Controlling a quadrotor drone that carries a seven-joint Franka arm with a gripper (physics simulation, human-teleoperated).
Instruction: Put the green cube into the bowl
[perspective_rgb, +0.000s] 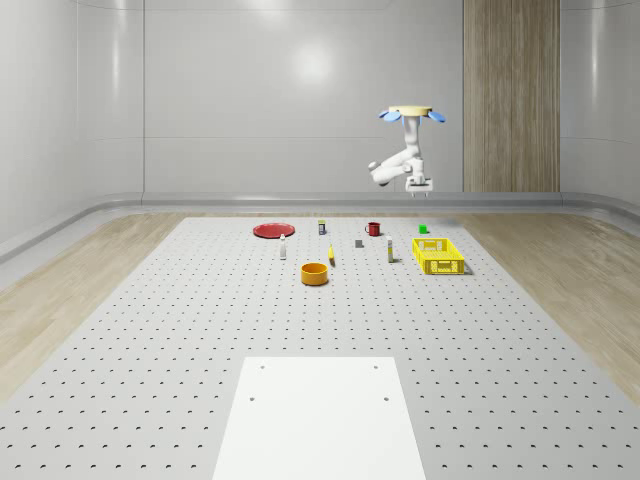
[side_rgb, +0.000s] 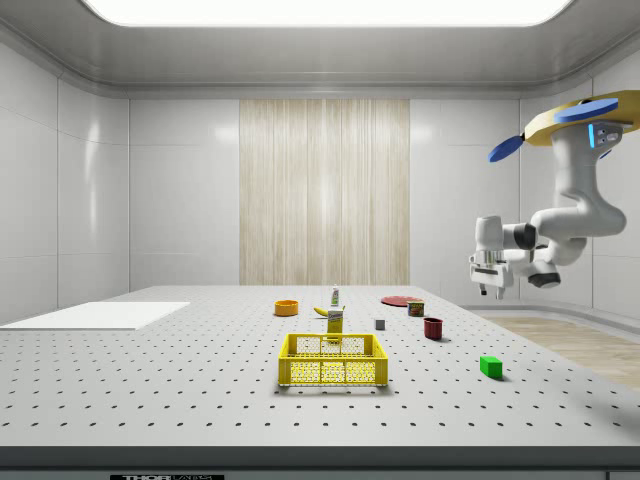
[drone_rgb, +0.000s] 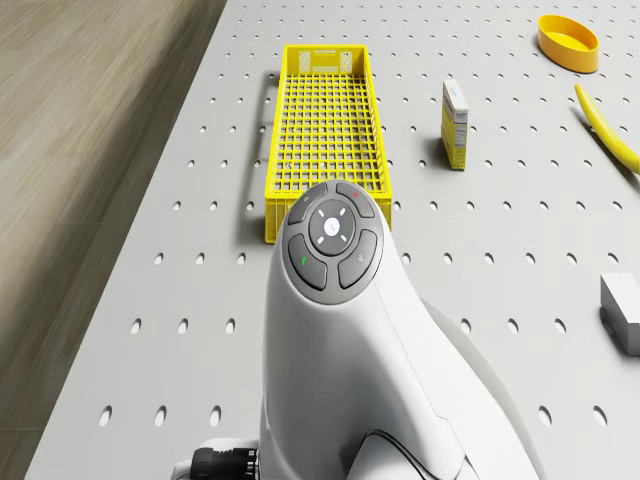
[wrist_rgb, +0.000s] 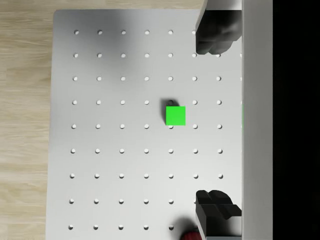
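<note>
The green cube (perspective_rgb: 423, 229) (side_rgb: 490, 366) (wrist_rgb: 175, 115) lies on the perforated table near its far right corner, untouched. The orange bowl (perspective_rgb: 315, 273) (side_rgb: 286, 308) (drone_rgb: 568, 42) stands nearer the table's middle, well away from the cube. The drone (perspective_rgb: 410, 112) (side_rgb: 585, 115) hovers high over the cube's end of the table. My gripper (perspective_rgb: 418, 187) (side_rgb: 493, 290) (wrist_rgb: 207, 121) hangs well above the cube, pointing down, open and empty. In the wrist view the cube sits a little off the line between the two dark fingers (wrist_rgb: 215, 37).
A yellow crate (perspective_rgb: 438, 255) (drone_rgb: 322, 135) stands off to the right. Nearby are a red mug (perspective_rgb: 373, 228), a red plate (perspective_rgb: 273, 230), a banana (drone_rgb: 605, 125), a small box (drone_rgb: 454, 123) and a grey block (drone_rgb: 622, 312). A white sheet (perspective_rgb: 320, 415) covers the near table.
</note>
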